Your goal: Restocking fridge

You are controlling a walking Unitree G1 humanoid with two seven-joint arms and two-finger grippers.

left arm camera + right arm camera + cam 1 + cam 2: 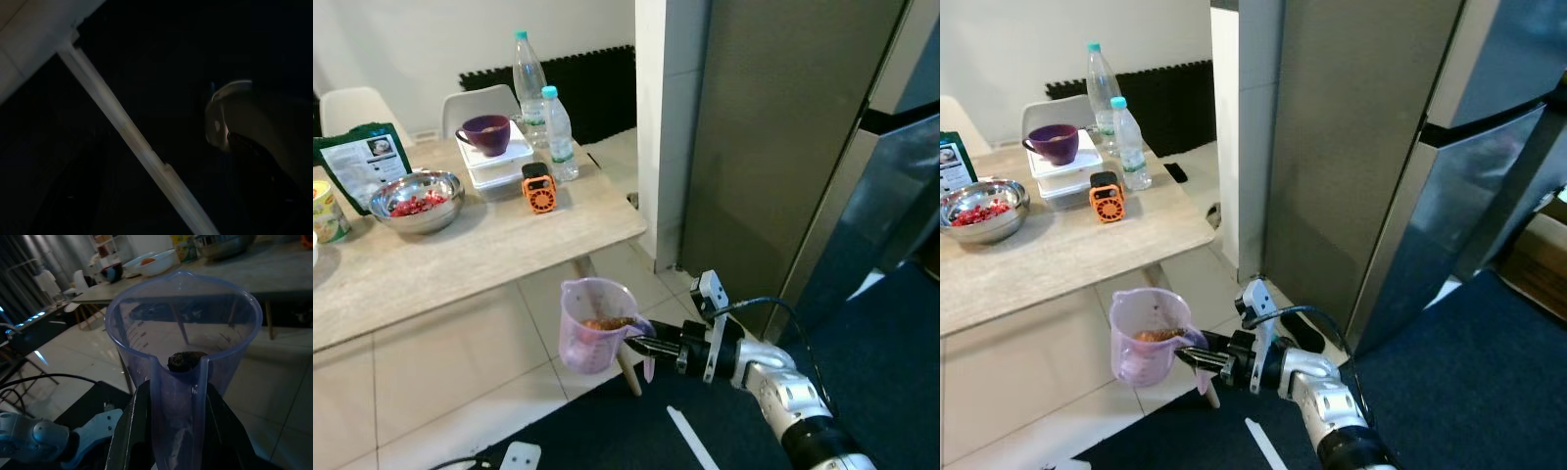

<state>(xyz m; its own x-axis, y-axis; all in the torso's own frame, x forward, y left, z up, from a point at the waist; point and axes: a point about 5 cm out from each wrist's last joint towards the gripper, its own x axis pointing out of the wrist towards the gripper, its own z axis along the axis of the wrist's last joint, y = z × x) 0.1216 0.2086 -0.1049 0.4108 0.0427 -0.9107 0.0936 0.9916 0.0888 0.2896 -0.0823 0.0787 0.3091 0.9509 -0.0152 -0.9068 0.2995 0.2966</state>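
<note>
The right end effector (641, 347) is clamping the handle of a purple measuring jug (592, 323), upright, with brown contents; the counter (460, 259) is lying beyond it.

light wood tabletop (509, 240) beyond and left of the tool (641, 345). on it: steel bowl (416, 201) of red bits, orange gadget (539, 187), two water bottles (558, 134), white scale (497, 159) carrying purple bowl (486, 134), green packet (362, 162). tiled floor (460, 372) below, dark rug (862, 333) under the tool.

Pale purple jug (594, 325), brown contents; orange timer (539, 188); navy rug (862, 362).
</note>
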